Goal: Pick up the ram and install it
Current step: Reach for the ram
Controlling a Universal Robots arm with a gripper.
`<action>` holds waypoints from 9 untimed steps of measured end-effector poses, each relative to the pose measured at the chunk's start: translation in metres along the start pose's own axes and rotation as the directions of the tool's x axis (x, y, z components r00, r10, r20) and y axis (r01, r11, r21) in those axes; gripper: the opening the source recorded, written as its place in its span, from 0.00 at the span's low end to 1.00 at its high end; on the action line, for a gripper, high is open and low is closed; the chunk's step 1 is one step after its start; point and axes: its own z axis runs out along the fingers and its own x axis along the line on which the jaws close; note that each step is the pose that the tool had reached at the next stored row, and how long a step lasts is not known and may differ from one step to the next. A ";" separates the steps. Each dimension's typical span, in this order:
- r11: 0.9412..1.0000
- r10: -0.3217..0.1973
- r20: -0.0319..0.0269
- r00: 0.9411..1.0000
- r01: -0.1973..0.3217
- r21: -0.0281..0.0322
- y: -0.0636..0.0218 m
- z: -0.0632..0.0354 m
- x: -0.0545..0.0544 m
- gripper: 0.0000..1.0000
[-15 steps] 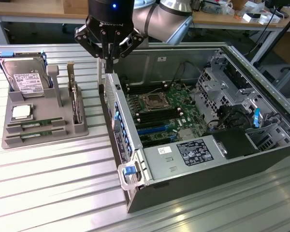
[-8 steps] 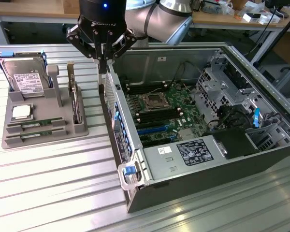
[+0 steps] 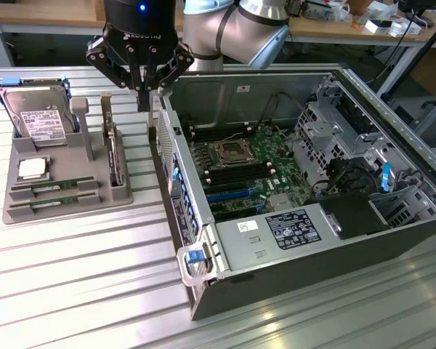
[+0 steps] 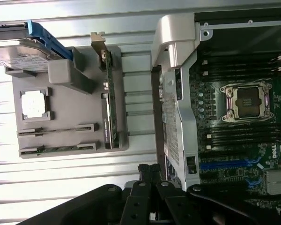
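Ribbed metal slats form the table (image 3: 73,291), with a cluttered wooden workbench (image 3: 334,25) behind it. The ram (image 3: 52,204) (image 4: 61,149) is a thin green stick lying on edge in a long slot of a grey tray (image 3: 65,163) (image 4: 75,112), in the slot nearest the tray's front edge. A second ram stick (image 3: 52,187) sits in the parallel slot just beside it. Nothing touches either one.

Behind the slots on the same tray lies a square silver CPU chip (image 3: 31,169) (image 4: 35,104), and behind that a hard drive (image 3: 36,116) (image 4: 23,51) leans in a blue-edged cradle. An expansion card (image 3: 114,153) (image 4: 107,103) stands upright along the tray's side nearest the computer.

The gripper (image 3: 143,105) (image 4: 149,169) hangs well apart from the ram, above the strip of table between the tray and the open computer case (image 3: 392,123). It is close to the case's near wall. It points straight down with its fingers pressed together, and nothing is between them. Its black body carries a small blue light. The silver arm (image 3: 240,29) reaches in from the top of the exterior view and bends at a blue-capped joint to hold the tool vertical.

Inside the case, the motherboard (image 3: 258,171) (image 4: 271,154) shows an empty CPU socket (image 3: 229,153) (image 4: 246,102) with black memory slots on either side. A labelled power supply (image 3: 291,229) sits toward the front, and a blue latch (image 3: 195,254) is at the near corner.
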 end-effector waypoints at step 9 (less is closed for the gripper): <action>1.000 0.000 0.000 1.000 0.000 0.000 -0.0009 -0.0003 0.012 0.10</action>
